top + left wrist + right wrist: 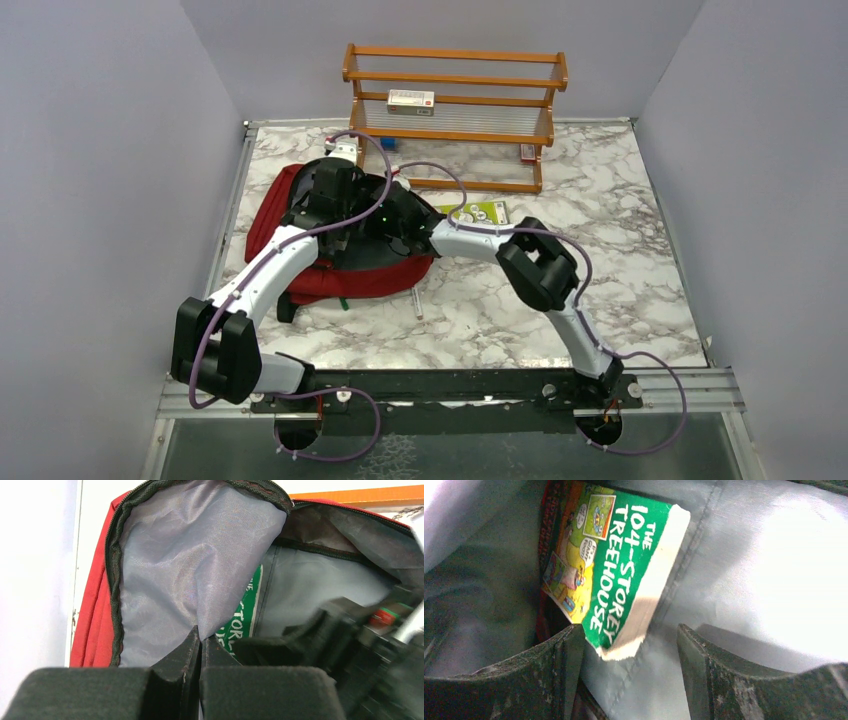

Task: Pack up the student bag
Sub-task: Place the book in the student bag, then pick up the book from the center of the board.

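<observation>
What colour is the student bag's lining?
Grey; the lining shows best in the left wrist view.

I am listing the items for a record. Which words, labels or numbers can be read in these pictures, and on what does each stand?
"THE 104-STOREY TREEHOUSE": on the green book inside the student bag.
Speech bubbles on its cover: too small to read.
Red-and-white label on the box on the wooden rack: too small to read.
Print on the green booklet beside the bag: too small to read.
</observation>
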Robot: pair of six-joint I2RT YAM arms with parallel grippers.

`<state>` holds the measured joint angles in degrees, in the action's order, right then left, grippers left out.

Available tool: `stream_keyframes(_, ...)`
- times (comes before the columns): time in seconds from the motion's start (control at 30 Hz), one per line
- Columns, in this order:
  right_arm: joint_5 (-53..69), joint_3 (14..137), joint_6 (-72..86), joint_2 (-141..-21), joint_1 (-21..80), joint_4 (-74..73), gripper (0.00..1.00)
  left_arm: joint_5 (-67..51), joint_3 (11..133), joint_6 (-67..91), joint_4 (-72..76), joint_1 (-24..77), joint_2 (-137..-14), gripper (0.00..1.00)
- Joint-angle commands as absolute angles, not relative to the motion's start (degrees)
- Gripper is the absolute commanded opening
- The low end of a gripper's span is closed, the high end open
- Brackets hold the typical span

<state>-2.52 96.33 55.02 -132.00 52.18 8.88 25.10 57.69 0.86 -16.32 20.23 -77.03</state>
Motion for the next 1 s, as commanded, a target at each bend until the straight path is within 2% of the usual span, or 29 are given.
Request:
stream_keyframes(0.0,-5.6,90.4,49.4,-122.9,52.5,10.2,0.72,27.8,57.2,0.4,-13.1,19.5,-75.1,0.0)
stream_keyframes(0.3,-10.9,74.3,36.5,-103.6,52.5,13.7,0.72,29.3,57.3,0.9,-14.0,17.5,-75.4,0.0)
stream_keyframes(0.47,-15.3,67.9,32.8,-94.6,50.0,6.3,0.72,30.1,57.2,0.7,-14.2,17.1,-76.1,0.04)
stream_keyframes(0.57,-15.0,64.5,32.5,-90.2,45.7,1.7,0.74,31.0,57.4,0.8,-14.4,16.6,-76.1,0.1)
stream_keyframes(0.63,-14.1,61.8,32.6,-86.7,41.9,0.2,0.74,30.5,57.5,1.2,-14.4,16.4,-76.2,0.19)
stream_keyframes(0.77,-11.9,56.2,32.1,-81.0,34.4,-2.6,0.74,26.3,57.6,2.0,-14.2,16.3,-76.3,0.28)
stream_keyframes(0.97,-8.0,53.8,29.8,-80.2,25.4,-7.5,0.74,22.1,58.8,4.0,-13.7,16.3,-75.4,0.41)
